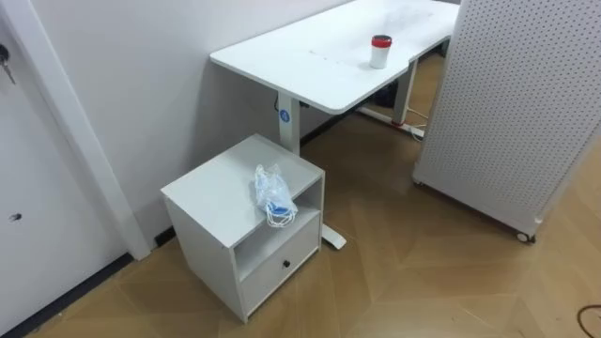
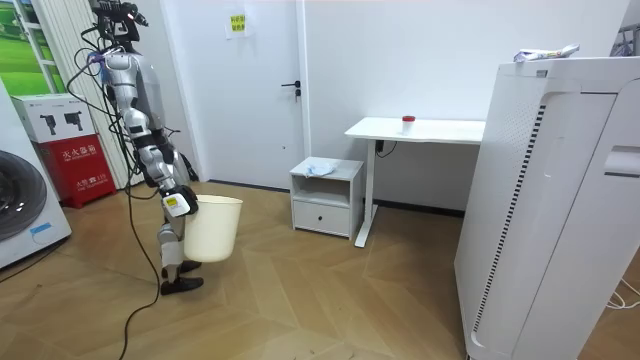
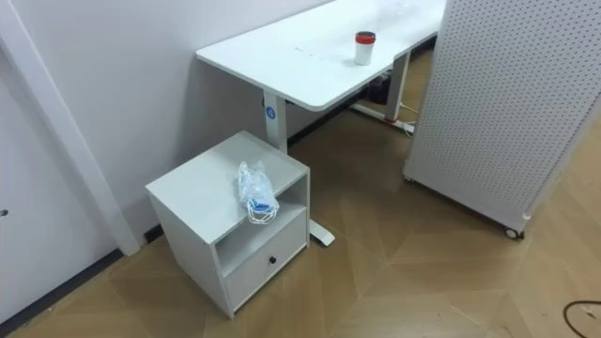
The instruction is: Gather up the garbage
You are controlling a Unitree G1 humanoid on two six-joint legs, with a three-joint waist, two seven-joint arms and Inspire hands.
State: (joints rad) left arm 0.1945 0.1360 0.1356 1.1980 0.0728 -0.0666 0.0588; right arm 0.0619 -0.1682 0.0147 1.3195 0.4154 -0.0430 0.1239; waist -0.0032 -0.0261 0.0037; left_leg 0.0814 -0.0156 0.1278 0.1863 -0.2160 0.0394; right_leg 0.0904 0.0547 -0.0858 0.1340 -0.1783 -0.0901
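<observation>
**Task item:** crumpled clear plastic bag [image 1: 272, 195] with blue contents and thin white loops at its lower end.
- Lying on top of the small white cabinet [image 1: 211, 192], at the front edge near its middle.
- Loops drooping over that edge, above the open shelf.
- Drawer with a dark knob directly under the shelf.

**Surroundings, eye views:**
- Behind the cabinet, against the wall: white desk [image 1: 310, 56].
- On the desk, upright: white cup with a red lid [image 1: 380, 52].
- To the right of the desk: white perforated panel [image 1: 516, 103] on castors, standing on the wood floor.

**Robot position, room view:**
- Standing on the wood floor at the room view's left, facing the cabinet and well apart from it.
- One hand [image 2: 178, 203], probably the right judging by the body, hanging low at the rim of a cream waste bin [image 2: 215, 232].
- Bin beside the legs, its base above foot level.

**Hand state:** nearly shut; cannot tell from this distance whether it is clamped on the bin rim.

**Bag relative to hand:** well apart, on the cabinet top toward the room view's right of the hand and the bin.
</observation>
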